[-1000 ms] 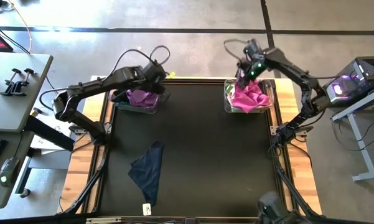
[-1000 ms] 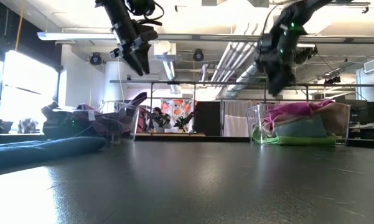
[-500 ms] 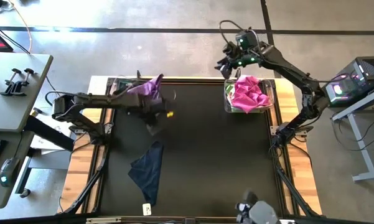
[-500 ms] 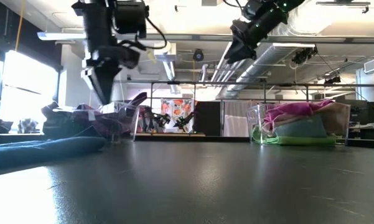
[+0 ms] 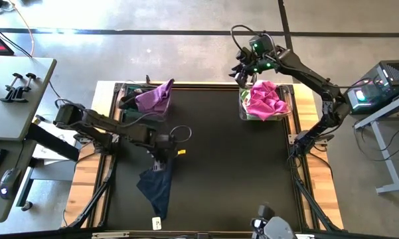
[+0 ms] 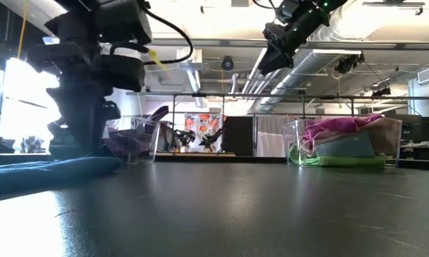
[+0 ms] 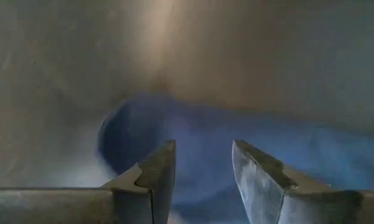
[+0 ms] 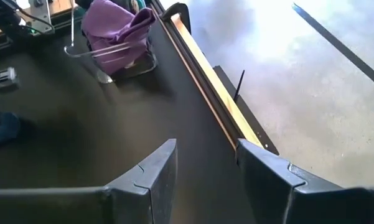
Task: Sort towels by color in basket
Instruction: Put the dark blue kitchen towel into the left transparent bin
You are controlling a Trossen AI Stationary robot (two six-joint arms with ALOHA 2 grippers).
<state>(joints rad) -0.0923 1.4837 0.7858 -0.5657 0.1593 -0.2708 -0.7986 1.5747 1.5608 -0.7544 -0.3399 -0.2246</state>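
Left tool [image 5: 160, 161] now down over navy towel [image 5: 157, 186], open | right tool [image 5: 242, 66] open, raised | risk: pinching only a thin fold, towel slips

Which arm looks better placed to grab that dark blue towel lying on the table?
The left. Its gripper hangs right over the navy towel, fingers open on either side of the cloth in the wrist view. The right gripper is open and high, by the far basket of magenta towels.
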